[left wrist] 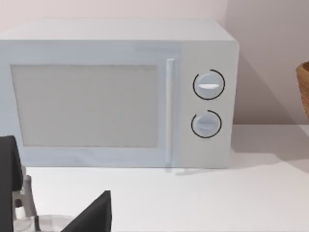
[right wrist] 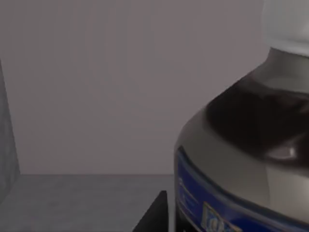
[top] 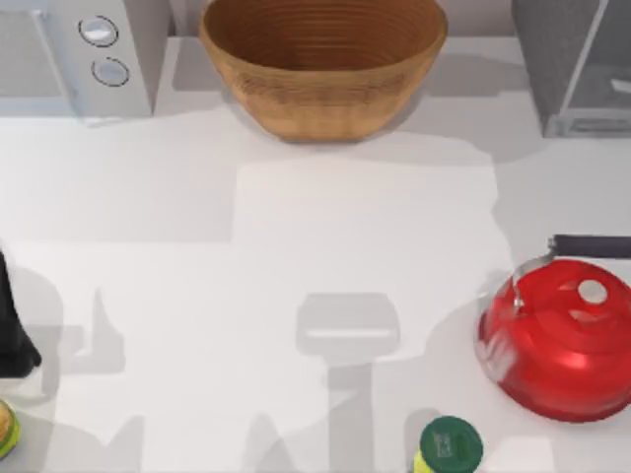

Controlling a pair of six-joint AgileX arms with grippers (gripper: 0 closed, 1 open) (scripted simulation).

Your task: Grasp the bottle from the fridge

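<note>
The bottle [right wrist: 246,159] looms very close in the right wrist view, with a white cap, a dark shoulder and a blue label band. It stands on the grey floor inside the fridge [right wrist: 72,203]. A dark edge of my right gripper [right wrist: 155,216] sits right beside the bottle's lower body. From above, the fridge [top: 572,69] stands at the back right corner. My left gripper [left wrist: 53,210] is parked low at the table's left edge, open and holding nothing, facing the microwave.
A white microwave [top: 74,54] with two round knobs stands at the back left, and a wicker basket [top: 323,64] at the back middle. A red kettle [top: 562,335] sits at the right. A green-capped yellow container [top: 449,445] is at the front edge.
</note>
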